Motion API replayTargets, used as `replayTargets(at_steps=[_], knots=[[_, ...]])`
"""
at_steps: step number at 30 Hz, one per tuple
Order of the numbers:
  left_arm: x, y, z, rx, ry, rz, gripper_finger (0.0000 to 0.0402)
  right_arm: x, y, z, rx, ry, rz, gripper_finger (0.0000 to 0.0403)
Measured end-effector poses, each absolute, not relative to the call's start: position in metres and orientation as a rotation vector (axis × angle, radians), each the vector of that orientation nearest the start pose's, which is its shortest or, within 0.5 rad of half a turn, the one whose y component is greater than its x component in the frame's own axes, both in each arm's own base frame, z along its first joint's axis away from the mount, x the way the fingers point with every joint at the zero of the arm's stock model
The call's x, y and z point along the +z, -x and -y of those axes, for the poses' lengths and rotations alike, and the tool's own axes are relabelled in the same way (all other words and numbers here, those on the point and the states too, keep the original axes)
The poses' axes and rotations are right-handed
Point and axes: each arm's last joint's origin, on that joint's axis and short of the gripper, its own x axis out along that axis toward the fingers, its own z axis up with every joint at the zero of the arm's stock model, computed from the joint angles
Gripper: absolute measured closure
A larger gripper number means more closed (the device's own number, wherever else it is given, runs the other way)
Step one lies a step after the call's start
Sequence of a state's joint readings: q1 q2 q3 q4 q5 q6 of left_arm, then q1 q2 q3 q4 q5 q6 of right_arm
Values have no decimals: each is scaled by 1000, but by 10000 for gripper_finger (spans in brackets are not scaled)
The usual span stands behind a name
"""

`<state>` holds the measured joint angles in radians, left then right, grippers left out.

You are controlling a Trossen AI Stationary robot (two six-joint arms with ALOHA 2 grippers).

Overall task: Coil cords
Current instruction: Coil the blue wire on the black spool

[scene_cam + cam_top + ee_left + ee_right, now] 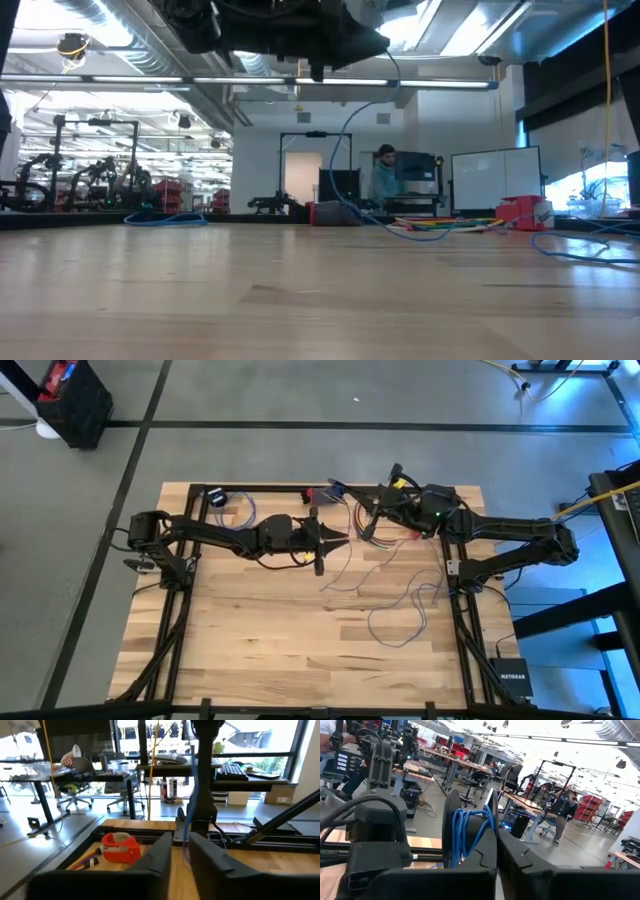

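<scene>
The thin grey-lilac cord point(405, 605) lies in loose squiggles on the wooden table point(250, 650), right of the middle. It runs up to both grippers near the far edge. In the low view the cord point(345, 150) hangs in a curve from the raised grippers. A small black disc point(216, 498) lies at the far left with a short stretch of wire beside it. My left gripper point(340, 540) is closing on the cord. My right gripper point(368, 512) stands just beyond it and carries several loops of cord point(467, 827). My left gripper is closing on a single strand of the cord point(185, 851) between its two fingers, coming level from the table's left. The strand runs on upward toward the right arm, clear of the table. My right gripper has several loops of the cord point(470, 822) wound on a black spool held at its fingertips, with its fingers close together. Whether a strand is also pinched between the fingers I cannot tell. The loops are lifted clear of the table.
A red roll point(120, 849) and a bundle of coloured wires point(365, 525) lie by the far edge near the grippers. A black box point(513, 678) sits off the table's near right corner. The table's near half is bare wood.
</scene>
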<state>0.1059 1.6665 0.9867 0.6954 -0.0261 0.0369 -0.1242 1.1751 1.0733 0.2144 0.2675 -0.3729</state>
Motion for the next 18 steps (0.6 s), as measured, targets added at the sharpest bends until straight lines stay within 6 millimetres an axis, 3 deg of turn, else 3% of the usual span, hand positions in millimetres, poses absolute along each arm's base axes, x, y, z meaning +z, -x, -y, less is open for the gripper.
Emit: replayTargets(at_steps=[2, 10, 18], knots=[[261, -368, -40, 135, -57, 18, 390, 393, -260, 40, -392, 361, 46, 400], [257, -364, -59, 213, -58, -50, 398, 393, -261, 38, -336, 336, 57, 400], [281, -329, -66, 363, -168, -249, 400, 377, -262, 25, -236, 338, -99, 400]])
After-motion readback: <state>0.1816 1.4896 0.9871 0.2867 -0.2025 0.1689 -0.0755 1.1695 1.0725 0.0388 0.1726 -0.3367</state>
